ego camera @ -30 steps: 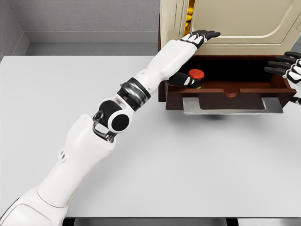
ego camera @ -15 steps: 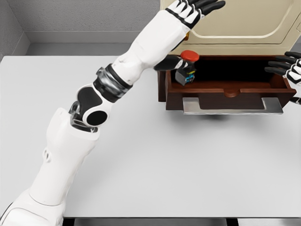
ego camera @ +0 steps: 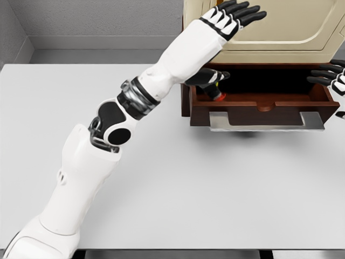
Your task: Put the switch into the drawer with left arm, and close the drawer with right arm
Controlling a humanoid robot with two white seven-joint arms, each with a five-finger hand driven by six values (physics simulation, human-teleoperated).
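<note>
Switch (ego camera: 215, 86) tilted in open drawer (ego camera: 259, 102), left end, red button down. We see left hand (ego camera: 233, 16) raised at 12 o'clock, fingers spread, holding nothing. Right hand (ego camera: 333, 75) at 3 o'clock by drawer's right end, fingers spread. Drawer over bench (ego camera: 215, 183).

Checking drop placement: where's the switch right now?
Head view: the switch lies tipped inside the open drawer, at its left end, under the raised left robot hand.
</note>
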